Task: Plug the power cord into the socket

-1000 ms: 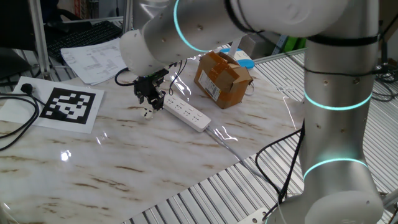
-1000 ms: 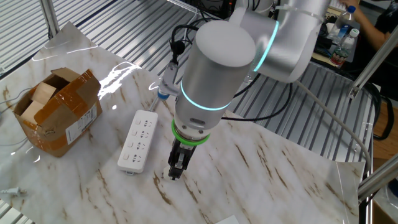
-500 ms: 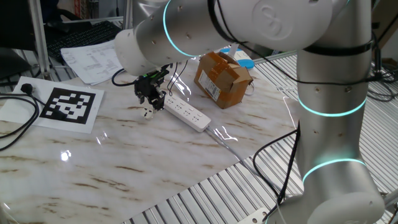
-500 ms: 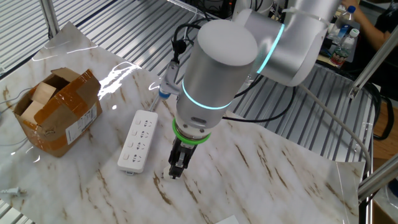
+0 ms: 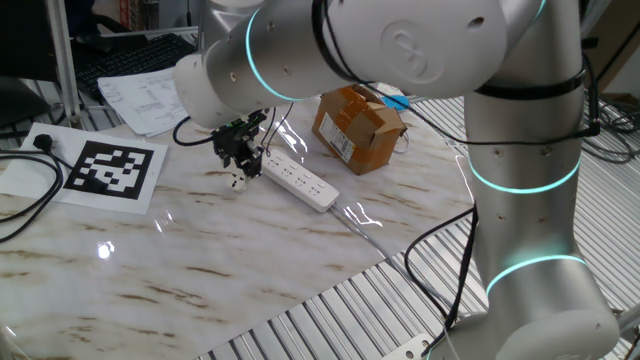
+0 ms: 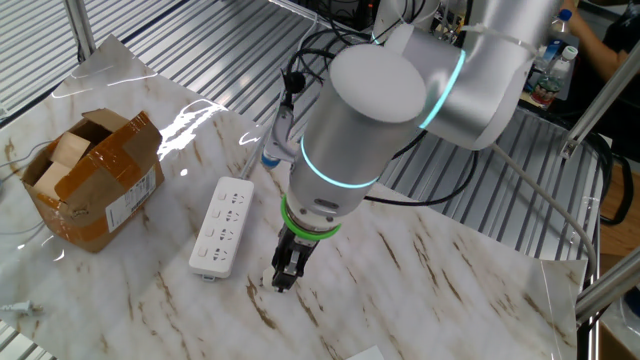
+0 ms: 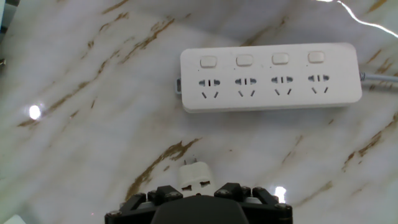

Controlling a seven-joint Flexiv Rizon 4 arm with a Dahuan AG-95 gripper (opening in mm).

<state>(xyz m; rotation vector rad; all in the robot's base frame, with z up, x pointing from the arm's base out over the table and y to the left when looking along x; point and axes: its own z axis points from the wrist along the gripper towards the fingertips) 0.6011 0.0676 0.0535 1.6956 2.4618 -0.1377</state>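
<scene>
In one fixed view, the gripper (image 5: 239, 165) is lowered to the marble table (image 5: 200, 250) at centre left; the small white plug (image 5: 237, 181) is seen at its fingertips, just left of the socket (image 5: 296, 181).

In the other fixed view, the plug is partly hidden beneath the gripper (image 6: 285, 278).

In the hand view, the small white plug (image 7: 196, 180) is seen between the parted fingers at bottom centre; contact cannot be told. The socket (image 7: 270, 78) is set apart above.

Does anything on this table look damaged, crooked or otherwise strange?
The brown cardboard box looks battered: its top flaps stand open and crumpled, and it sits askew beside the power strip. The strip and the small white plug look intact.
</scene>
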